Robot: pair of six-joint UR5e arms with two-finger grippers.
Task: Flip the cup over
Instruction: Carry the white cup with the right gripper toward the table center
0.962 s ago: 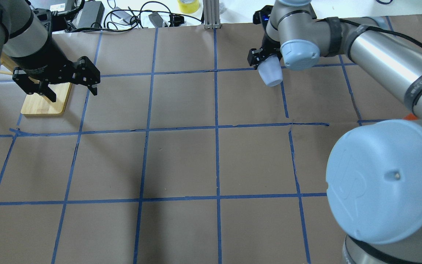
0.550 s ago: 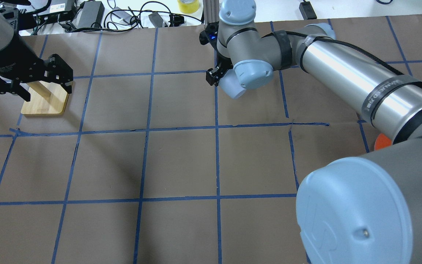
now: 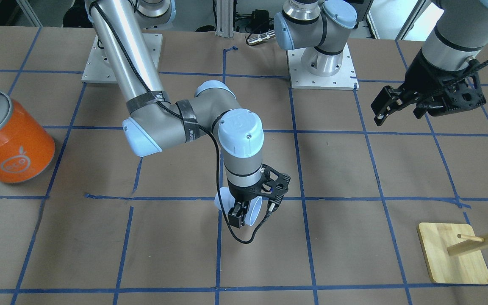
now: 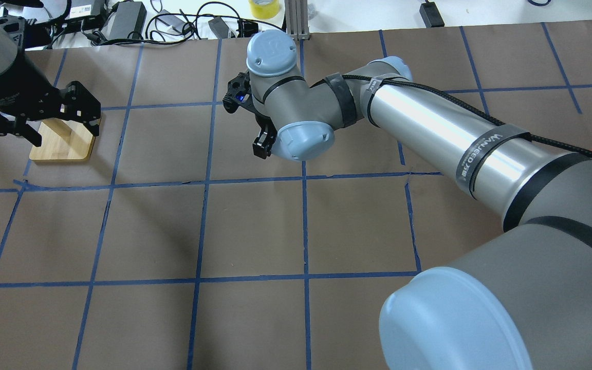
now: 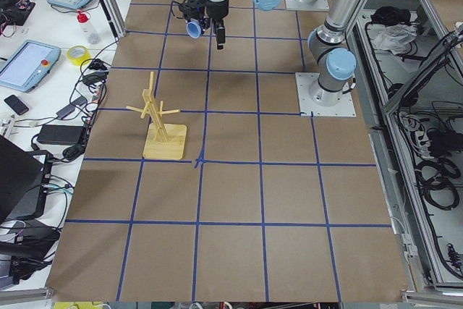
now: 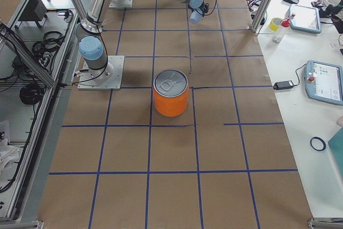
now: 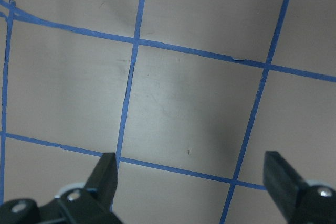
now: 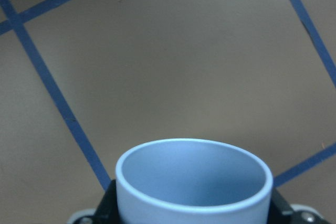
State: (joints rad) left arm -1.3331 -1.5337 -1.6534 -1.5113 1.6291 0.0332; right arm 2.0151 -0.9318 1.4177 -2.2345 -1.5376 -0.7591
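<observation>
Now my right pincer [image 3: 252, 214] holds the small pale blue plastic cup [image 8: 194, 182] sideways, in the air I think; next I should stand it upright.

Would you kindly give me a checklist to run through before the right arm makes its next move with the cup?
1. Grip on the cup: ok, the right gripper is shut on it, with a finger on each side.
2. Spot below the cup: ok, the right wrist view shows only the table paper and tape.
3. Left gripper: ok, open, empty and far aside.
4. Orange can: ok, well apart from the cup.
5. Cup's height over the table: cannot tell.
</observation>
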